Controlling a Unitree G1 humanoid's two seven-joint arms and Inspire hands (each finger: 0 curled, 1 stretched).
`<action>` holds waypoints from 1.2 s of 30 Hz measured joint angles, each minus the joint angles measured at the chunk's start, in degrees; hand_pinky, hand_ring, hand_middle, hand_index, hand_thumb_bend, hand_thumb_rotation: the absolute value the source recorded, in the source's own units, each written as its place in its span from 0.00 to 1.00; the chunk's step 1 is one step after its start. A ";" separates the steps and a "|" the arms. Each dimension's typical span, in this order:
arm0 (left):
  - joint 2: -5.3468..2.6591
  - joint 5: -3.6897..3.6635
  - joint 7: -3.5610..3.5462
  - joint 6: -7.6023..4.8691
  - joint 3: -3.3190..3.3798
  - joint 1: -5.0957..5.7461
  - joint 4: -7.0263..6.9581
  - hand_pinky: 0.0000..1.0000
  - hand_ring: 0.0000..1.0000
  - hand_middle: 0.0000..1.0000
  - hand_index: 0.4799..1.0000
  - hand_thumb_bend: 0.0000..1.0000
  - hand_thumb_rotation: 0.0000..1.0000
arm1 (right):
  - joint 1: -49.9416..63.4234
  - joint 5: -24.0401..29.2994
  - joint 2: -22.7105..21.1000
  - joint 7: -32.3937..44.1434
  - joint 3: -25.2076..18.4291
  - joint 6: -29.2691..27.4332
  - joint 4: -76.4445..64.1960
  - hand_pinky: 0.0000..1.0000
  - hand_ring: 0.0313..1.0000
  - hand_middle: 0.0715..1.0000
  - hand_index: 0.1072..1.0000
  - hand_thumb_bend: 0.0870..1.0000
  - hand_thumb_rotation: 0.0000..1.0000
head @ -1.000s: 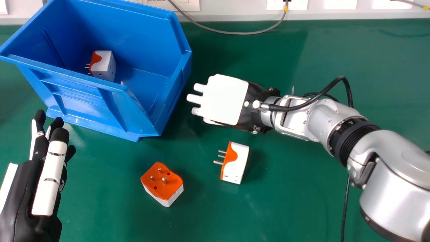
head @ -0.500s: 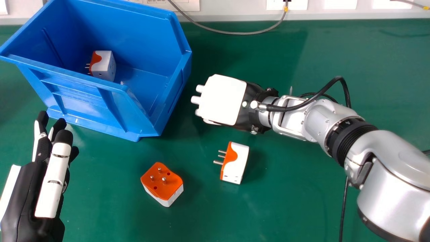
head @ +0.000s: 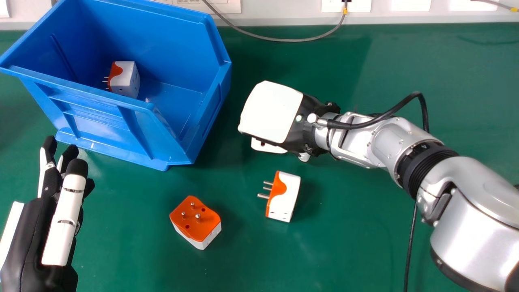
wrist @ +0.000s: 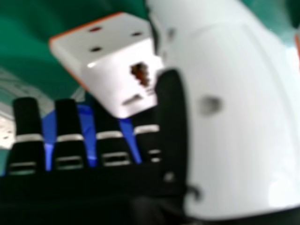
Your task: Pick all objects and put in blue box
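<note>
Here's the right hand [head: 271,111] out over the green table [head: 365,243], just right of the blue box [head: 93,117], and its own view shows fingers and thumb still open around a white adapter [wrist: 103,70] with an orange edge. Whether that adapter is touching the table, I can't tell. The box's right-hand wall stands squarely between this hand and the inside, where another adapter, the boxed one [head: 125,79], sits with its pins to the left.

Nearer the robot, two more on the table, well apart from each other: a pins-up adapter [head: 196,219], orange face on top, and a tipped adapter [head: 286,196], pins pointing left. Over at the left edge, the left hand [head: 61,227] is open near the box. A black cable [head: 352,131] loops over the right forearm; a grey cable [head: 284,39] sags at the table's back edge.
</note>
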 measured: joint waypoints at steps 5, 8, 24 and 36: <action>-0.18 -0.05 -0.09 -0.58 0.01 1.16 -0.64 0.95 1.00 1.00 1.00 0.48 0.84 | 0.49 0.51 -0.07 -4.55 -0.47 -0.89 0.96 0.50 0.60 0.61 0.49 0.57 0.05; -0.19 -0.04 -0.06 -0.62 0.01 1.65 -0.81 0.94 1.00 1.00 1.00 0.48 0.83 | 0.89 1.27 -0.08 -5.74 -0.92 -1.37 1.20 0.47 0.56 0.58 0.46 0.54 0.04; -0.18 -0.17 -0.60 -0.62 0.03 3.67 -2.47 0.93 1.00 1.00 1.00 0.47 0.82 | 1.79 2.56 -0.28 -5.84 -2.39 -2.21 1.34 0.38 0.45 0.49 0.38 0.47 0.01; -0.18 -0.22 -0.71 -0.62 0.05 4.03 -2.97 0.93 1.00 1.00 1.00 0.47 0.82 | 2.61 5.57 -0.49 -5.50 -4.97 -2.80 1.33 0.37 0.42 0.47 0.37 0.46 0.00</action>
